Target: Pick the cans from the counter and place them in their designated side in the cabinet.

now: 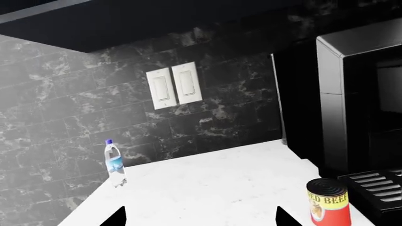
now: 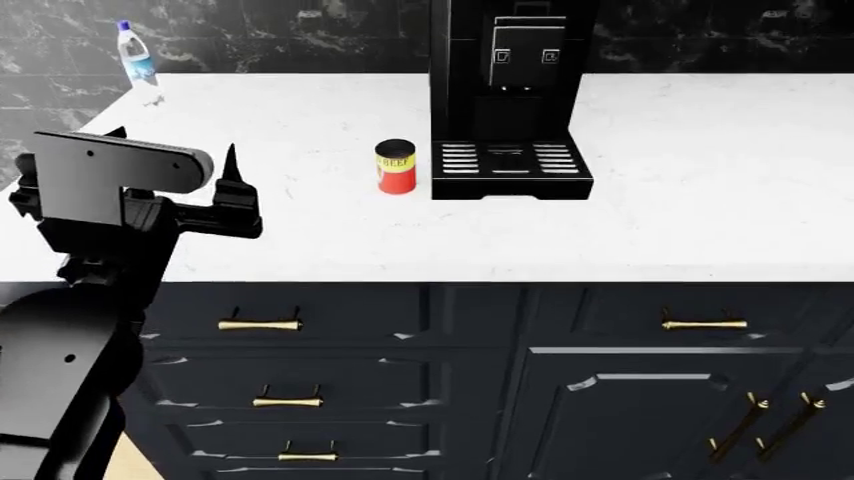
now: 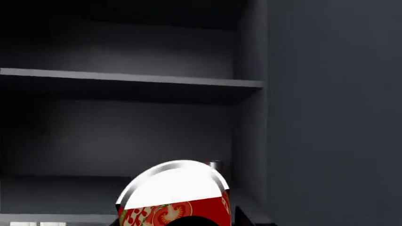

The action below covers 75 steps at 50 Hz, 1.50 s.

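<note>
While the red can (image 3: 174, 200) sits pinched in the right tool inside the cabinet (image 3: 125, 82), left tool (image 1: 201, 217) spread.

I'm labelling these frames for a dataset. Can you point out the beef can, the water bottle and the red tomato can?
beef can (image 2: 395, 168): head view, on its yellow and red side wall.
water bottle (image 1: 115, 162): left wrist view, on its blue label.
red tomato can (image 3: 176, 209): right wrist view, on its red label below the pale top.
</note>
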Motion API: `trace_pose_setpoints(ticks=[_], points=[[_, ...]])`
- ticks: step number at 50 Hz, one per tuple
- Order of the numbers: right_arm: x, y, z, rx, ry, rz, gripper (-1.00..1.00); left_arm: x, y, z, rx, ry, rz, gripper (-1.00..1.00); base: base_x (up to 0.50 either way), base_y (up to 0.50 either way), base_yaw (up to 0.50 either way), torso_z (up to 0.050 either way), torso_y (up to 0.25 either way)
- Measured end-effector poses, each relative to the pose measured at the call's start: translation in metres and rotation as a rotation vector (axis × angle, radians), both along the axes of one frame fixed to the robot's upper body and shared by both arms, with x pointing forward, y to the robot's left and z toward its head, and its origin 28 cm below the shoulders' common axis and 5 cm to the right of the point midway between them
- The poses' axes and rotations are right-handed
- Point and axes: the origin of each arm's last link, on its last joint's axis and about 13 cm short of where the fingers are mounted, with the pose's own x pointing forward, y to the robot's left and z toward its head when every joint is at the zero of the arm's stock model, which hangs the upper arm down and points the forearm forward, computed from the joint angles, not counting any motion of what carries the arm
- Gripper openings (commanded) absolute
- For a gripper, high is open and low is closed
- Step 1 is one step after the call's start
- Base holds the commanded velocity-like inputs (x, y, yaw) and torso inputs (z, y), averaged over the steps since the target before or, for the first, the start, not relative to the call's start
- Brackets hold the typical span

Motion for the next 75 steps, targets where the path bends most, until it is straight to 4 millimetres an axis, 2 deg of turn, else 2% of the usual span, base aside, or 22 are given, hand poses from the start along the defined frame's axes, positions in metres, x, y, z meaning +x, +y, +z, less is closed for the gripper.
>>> trace_pose_setpoints(ticks=[12,27,36,45,61,75], points=[[0.01,0.002,-0.01,0.031,0.136,-0.06,-1.0,0.001,0.004,0.015,-0.003,-0.001,0.003,1.0,0.0,0.0,0.0,0.0,0.0],[0.012,0.003,-0.014,0.003,0.188,-0.068,-1.0,-0.012,0.032,0.071,-0.038,0.06,0.0,1.0,0.0,0.0,0.0,0.0,0.0],[0.009,0.004,-0.012,-0.031,0.189,-0.064,-1.0,-0.024,0.044,0.093,-0.065,0.087,-0.015,1.0,0.0,0.0,0.0,0.0,0.0],[0.006,0.005,-0.01,-0.048,0.192,-0.047,-1.0,-0.03,0.049,0.101,-0.1,0.087,0.001,1.0,0.0,0.0,0.0,0.0,0.0],[0.009,0.01,-0.012,-0.084,0.204,0.003,-1.0,-0.033,0.051,0.104,-0.101,0.08,0.015,1.0,-0.11,-0.3,0.0,0.0,0.0],[0.01,0.025,-0.012,-0.025,0.18,0.186,-1.0,-0.034,0.052,0.105,-0.093,0.072,0.031,1.0,0.0,0.0,0.0,0.0,0.001]])
